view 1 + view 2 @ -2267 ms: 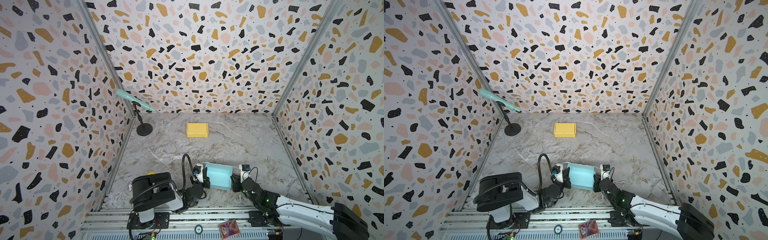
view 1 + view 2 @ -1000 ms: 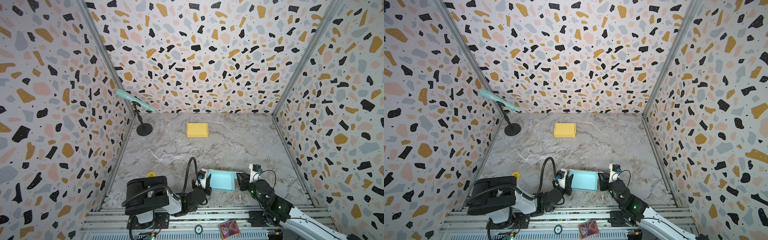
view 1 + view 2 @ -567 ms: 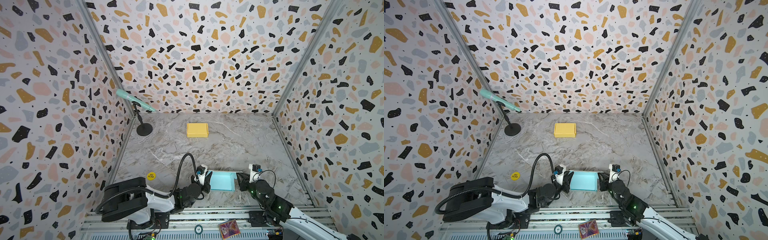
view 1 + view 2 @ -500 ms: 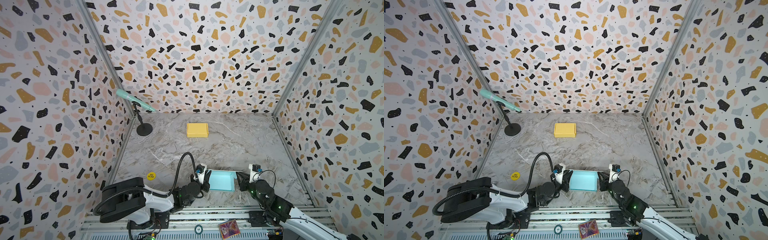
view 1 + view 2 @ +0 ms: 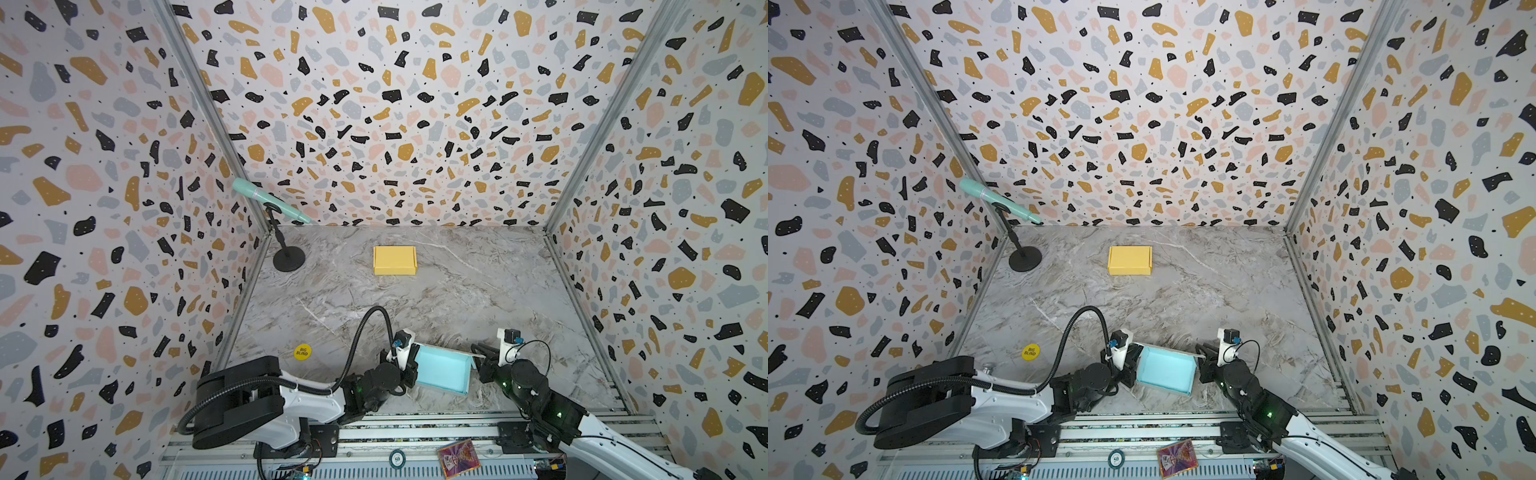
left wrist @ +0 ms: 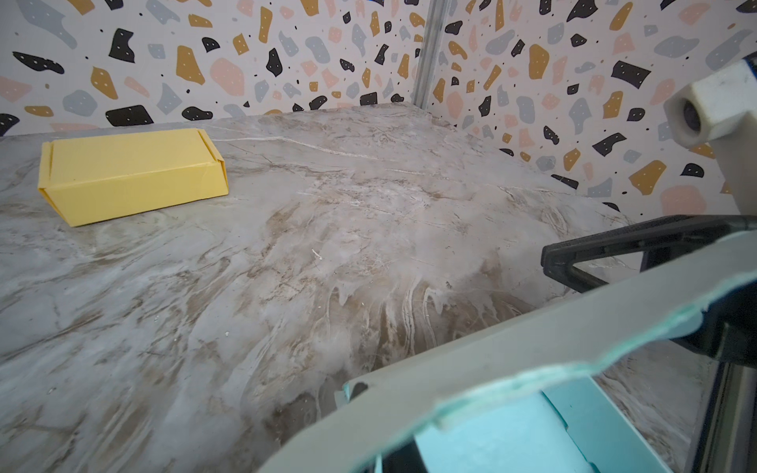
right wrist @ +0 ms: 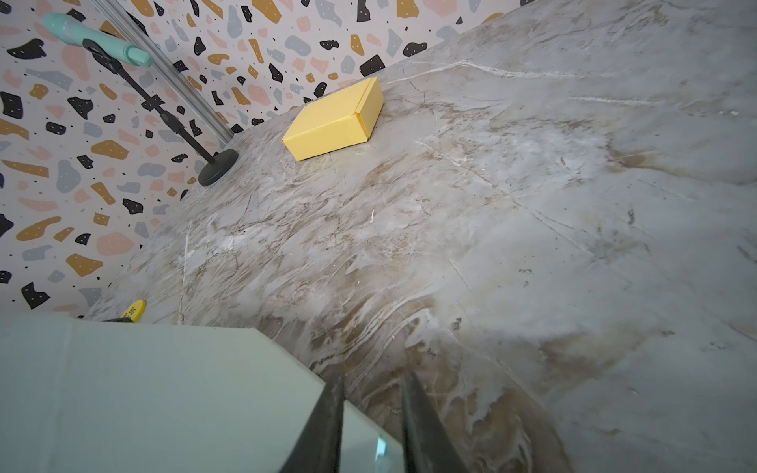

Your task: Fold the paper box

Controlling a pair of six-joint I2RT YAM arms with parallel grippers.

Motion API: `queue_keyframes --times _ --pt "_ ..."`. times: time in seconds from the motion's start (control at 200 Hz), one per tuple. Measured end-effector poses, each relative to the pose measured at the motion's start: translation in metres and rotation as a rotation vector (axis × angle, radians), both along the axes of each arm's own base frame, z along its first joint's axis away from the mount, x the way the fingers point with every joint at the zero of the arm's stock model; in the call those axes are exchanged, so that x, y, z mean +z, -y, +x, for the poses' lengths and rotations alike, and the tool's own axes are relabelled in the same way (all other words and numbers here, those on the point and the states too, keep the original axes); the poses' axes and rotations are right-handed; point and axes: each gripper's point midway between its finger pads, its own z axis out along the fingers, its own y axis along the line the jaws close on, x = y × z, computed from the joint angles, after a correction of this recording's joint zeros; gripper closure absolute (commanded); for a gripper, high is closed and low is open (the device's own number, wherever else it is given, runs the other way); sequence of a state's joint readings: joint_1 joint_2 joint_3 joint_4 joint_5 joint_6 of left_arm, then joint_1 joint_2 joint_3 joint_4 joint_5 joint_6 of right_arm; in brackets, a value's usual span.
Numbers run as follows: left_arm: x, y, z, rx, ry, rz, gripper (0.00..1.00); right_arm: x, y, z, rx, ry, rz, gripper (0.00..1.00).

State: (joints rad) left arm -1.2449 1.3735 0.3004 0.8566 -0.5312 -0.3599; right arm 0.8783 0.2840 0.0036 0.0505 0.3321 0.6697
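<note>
across the marbled desk point(image 5: 457, 291), close to its near edge and about midway between the two arms: the teal paper box point(image 5: 442, 370), open side up, walls raised, long axis laid side to side and slightly skewed, so pointing from one claw to the other in both top views. far behind it, well apart, a finished yellow box point(image 5: 394, 260), and off in the back left corner a microphone stand point(image 5: 286, 257); neither in the way. at the box's left end, the left claw point(image 5: 409, 365), pressed together on that short wall, with card filling the near part of the left wrist view. at the box's right end, equally near, the right claw point(image 5: 478, 363), with fingers point(image 7: 323, 426) a little apart in the right wrist view and a pale panel of the box lying under the gap; no clamp to be seen there. judged from this: box pinned from the left, so folding of the loose flap point(image 5: 471, 354) best left to the right claw, pushing leftward along the long axis, toward the held end. smallest of all, a yellow chip point(image 5: 302, 352) out to the left, clear of both
</note>
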Motion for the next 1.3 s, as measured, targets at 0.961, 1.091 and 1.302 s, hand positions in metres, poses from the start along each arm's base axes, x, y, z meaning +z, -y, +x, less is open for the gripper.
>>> queue_keyframes --times 0.961,1.091,1.302 --pt "0.027 -0.043 0.035 0.199 0.092 0.14 0.97 0.035 -0.005 0.007 0.004 0.065 -0.083 0.7" --pt "0.03 -0.054 0.046 0.23 0.101 0.153 0.96 0.037 -0.005 0.014 0.005 0.07 -0.123 0.7" --pt "0.03 -0.059 0.057 0.229 0.104 0.161 0.96 0.014 -0.008 0.031 0.019 0.018 -0.197 0.7"
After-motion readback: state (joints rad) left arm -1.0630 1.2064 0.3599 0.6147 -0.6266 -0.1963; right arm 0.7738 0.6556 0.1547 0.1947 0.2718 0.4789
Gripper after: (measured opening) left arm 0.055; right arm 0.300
